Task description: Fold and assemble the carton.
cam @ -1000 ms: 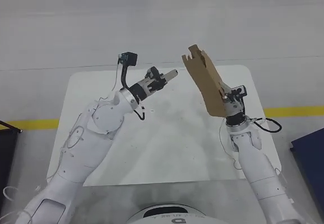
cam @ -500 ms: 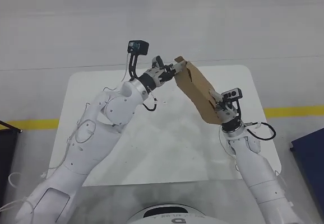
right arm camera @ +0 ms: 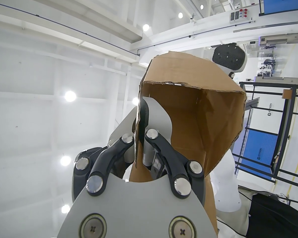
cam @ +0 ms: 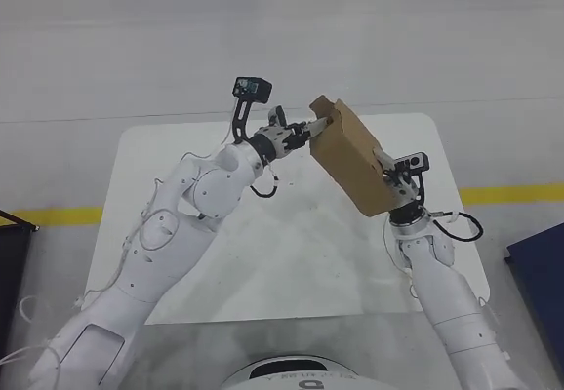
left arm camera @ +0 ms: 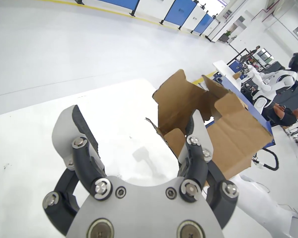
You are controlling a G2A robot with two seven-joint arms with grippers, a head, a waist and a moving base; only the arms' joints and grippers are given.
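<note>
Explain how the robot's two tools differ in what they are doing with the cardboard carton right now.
The left tool is open, fingers spread, with nothing between them; the right tool is shut on the carton wall, one finger inside, one outside. The left tool sits at the carton's flapped end; the right tool holds the opposite end. Both are two-fingered, of the same build, and raised above the table.

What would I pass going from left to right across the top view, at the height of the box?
White rounded table → left tool, open at the box's end → brown cardboard carton, held up above the table → right tool, clamped on the carton's other end.
</note>
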